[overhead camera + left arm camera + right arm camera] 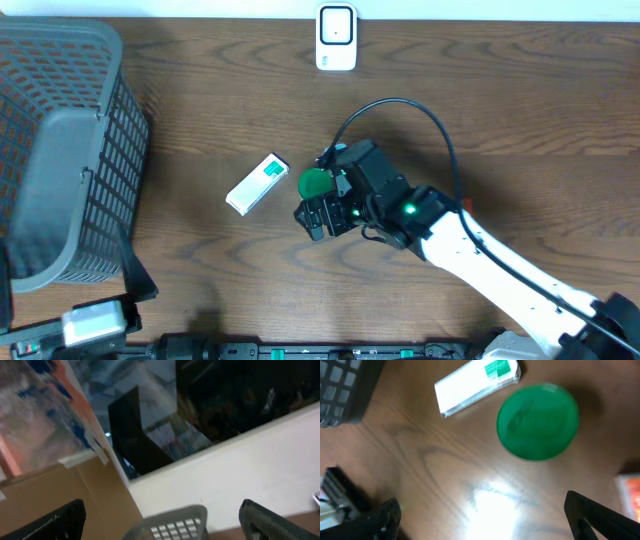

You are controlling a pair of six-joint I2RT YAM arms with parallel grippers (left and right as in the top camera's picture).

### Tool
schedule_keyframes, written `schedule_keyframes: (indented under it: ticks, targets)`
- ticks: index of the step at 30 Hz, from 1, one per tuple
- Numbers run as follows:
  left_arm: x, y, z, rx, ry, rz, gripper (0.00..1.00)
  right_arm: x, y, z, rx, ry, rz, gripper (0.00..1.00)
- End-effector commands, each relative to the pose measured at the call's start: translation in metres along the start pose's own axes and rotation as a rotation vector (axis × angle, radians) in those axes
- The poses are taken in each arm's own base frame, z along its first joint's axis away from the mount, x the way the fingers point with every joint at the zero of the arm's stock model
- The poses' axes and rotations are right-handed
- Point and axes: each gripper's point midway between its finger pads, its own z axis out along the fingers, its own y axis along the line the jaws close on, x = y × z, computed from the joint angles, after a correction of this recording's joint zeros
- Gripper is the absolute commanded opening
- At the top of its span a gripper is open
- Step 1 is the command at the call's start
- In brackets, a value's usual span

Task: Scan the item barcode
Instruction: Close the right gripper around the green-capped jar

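A white box with a green label (258, 184) lies flat on the wooden table, and a round green item (315, 183) sits just right of it. The right wrist view shows the same box (477, 385) and green item (538, 421) ahead of my fingers. My right gripper (318, 197) hovers by the green item, open with nothing between its fingers (600, 520). A white scanner (337, 38) stands at the table's far edge. My left gripper (162, 527) is open and empty, facing the basket rim (172, 525) and the wall.
A large grey mesh basket (60, 150) fills the left side of the table, and its corner (340, 390) shows in the right wrist view. Something orange (630, 492) shows at that view's right edge. The left arm (100, 322) sits at the bottom left.
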Motion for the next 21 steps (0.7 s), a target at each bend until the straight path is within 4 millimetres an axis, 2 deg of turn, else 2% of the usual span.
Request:
schedule_keyframes:
  ticks: [1,6,8,10,13,16,21]
  targets:
    - [0.002,0.001,0.002,-0.012,0.003,0.028,0.98,-0.015,0.013,-0.006,-0.024,0.003,0.133,0.99]
    - [0.009,-0.003,0.002,0.004,0.029,0.031,0.98,-0.031,-0.004,-0.03,0.176,0.002,0.262,0.99]
    - [0.01,-0.003,0.002,0.007,0.035,0.032,0.98,-0.042,-0.005,-0.041,0.232,-0.001,0.29,0.99]
    - [0.011,-0.004,0.001,0.008,0.037,0.032,0.98,-0.052,-0.001,-0.043,0.247,0.012,0.309,0.99]
    - [0.013,-0.005,0.001,0.013,0.045,0.034,0.98,-0.061,-0.005,-0.034,0.28,0.067,0.339,0.99]
    - [0.014,-0.006,0.001,0.016,0.052,0.035,0.98,-0.062,-0.015,-0.017,0.336,0.145,0.362,0.99]
    - [0.014,-0.006,0.001,0.017,0.052,0.035,0.98,-0.063,-0.034,0.0,0.445,0.198,0.367,0.99]
